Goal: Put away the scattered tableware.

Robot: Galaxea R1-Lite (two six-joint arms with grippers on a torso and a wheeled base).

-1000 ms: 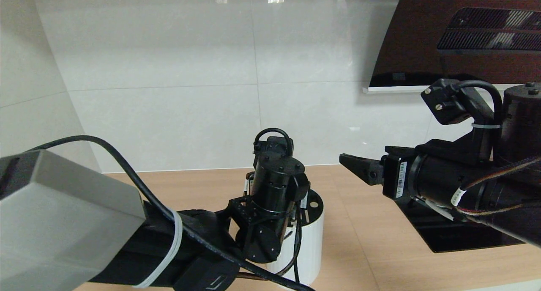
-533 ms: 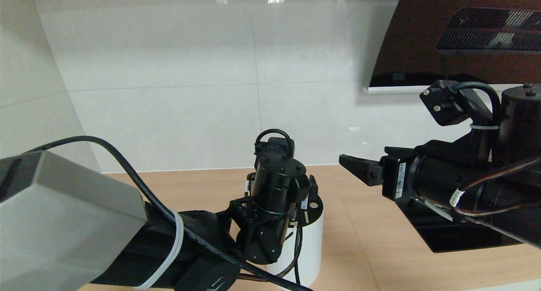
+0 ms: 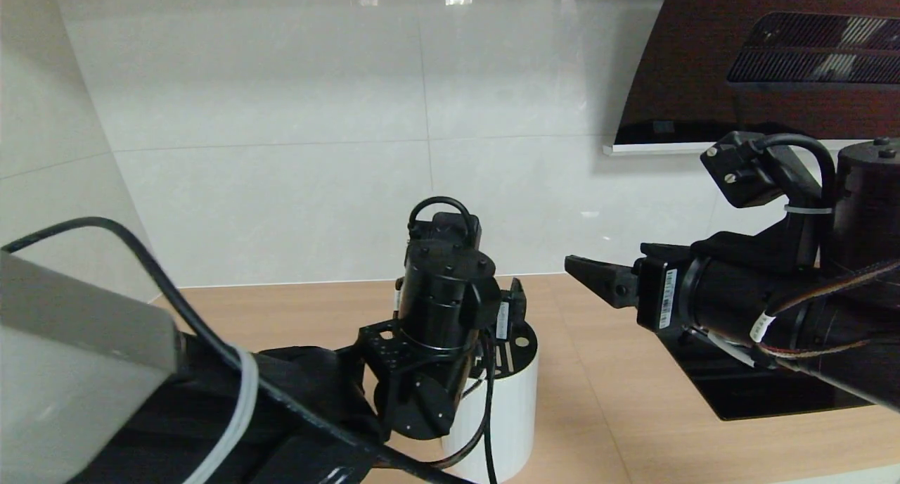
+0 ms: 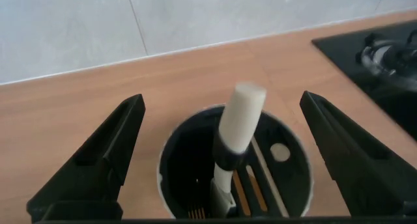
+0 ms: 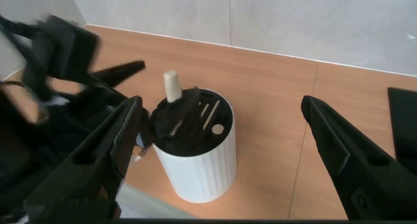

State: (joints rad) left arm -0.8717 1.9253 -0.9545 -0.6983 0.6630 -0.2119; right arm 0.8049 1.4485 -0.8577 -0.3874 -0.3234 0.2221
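A white cylindrical utensil holder stands on the wooden counter. A utensil with a cream handle leans upright inside the holder, beside narrow slots in its black top. My left gripper hangs open directly above the holder, its fingers wide on either side of the handle and not touching it. My right gripper is open and holds nothing; it sits higher and to the right, looking down on the holder and the cream handle.
A black cooktop is set into the counter to the right of the holder, with a dark range hood above it. A white tiled wall runs along the back. Bare wooden counter lies left of the holder.
My left arm has lifted a little and shifted left, raising its wrist off the holder. The right arm has hardly moved.
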